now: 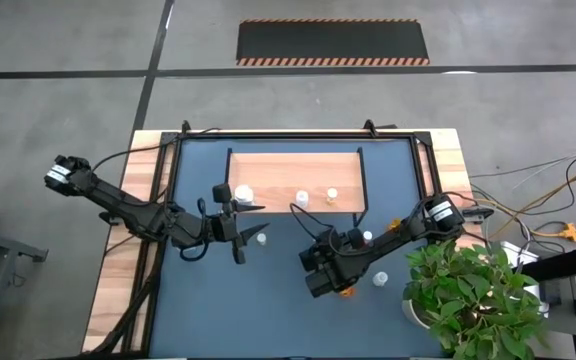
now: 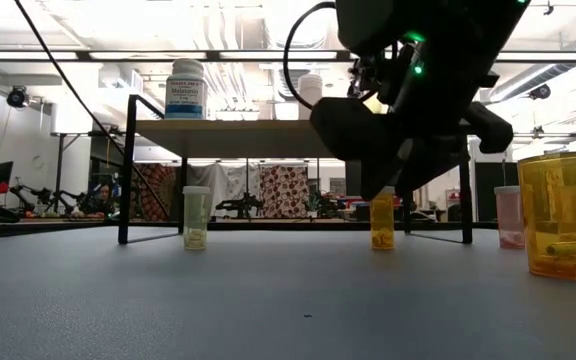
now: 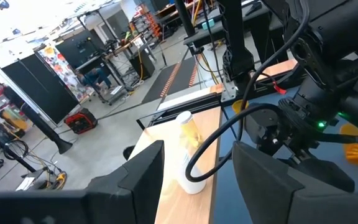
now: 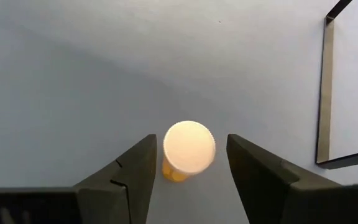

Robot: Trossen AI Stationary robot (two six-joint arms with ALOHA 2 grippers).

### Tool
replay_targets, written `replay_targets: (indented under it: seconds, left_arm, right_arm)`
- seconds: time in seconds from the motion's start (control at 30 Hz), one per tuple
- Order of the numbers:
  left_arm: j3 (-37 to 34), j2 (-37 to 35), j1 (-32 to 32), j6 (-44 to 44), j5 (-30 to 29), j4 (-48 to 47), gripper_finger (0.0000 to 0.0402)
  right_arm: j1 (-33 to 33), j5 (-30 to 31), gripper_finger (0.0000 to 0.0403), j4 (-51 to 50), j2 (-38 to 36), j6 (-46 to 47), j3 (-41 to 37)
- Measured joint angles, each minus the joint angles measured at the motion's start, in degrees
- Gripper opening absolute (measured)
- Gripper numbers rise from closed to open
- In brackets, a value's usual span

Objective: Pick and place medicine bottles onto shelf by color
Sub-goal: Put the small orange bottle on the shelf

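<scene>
My right gripper [image 4: 190,155] is open and points down over an upright orange bottle with a pale cap [image 4: 189,147]. Its fingers stand on either side of the bottle without touching it. In the high view the gripper [image 1: 323,272] is near the table's middle, with the orange bottle [image 1: 346,291] beside it. My left gripper [image 1: 245,230] is open and empty, just in front of the light-wood shelf [image 1: 268,170]. A white bottle [image 1: 262,238] stands ahead of its fingers, untouched. Two white bottles [image 1: 243,195] [image 1: 302,198] and an amber one [image 1: 332,195] stand on the shelf.
One more white bottle and a pink one stand on the blue tabletop near my right arm. A green potted plant [image 1: 473,295] stands at the near right corner. In the low view, amber bottles [image 2: 197,218] [image 2: 382,222] stand on the table, with one very close [image 2: 568,215].
</scene>
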Motion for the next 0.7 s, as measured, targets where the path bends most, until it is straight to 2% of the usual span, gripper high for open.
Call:
replay_targets:
  seconds: [0.27, 0.57, 0.7]
  left_arm:
    - [0.00, 0.00, 0.00, 0.02, 0.00, 0.00, 0.0173]
    - [0.00, 0.00, 0.00, 0.00, 0.00, 0.00, 0.0173]
    - [-0.02, 0.00, 0.00, 0.00, 0.00, 0.00, 0.0173]
  right_arm:
    - [0.00, 1.43, 0.0183, 3.56, 0.00, 0.00, -2.16]
    - [0.02, 1.40, 0.0122, 3.79, 0.00, 0.00, -2.21]
    - [0.13, 1.35, 0.0107, 3.82, -0.02, 0.00, -2.21]
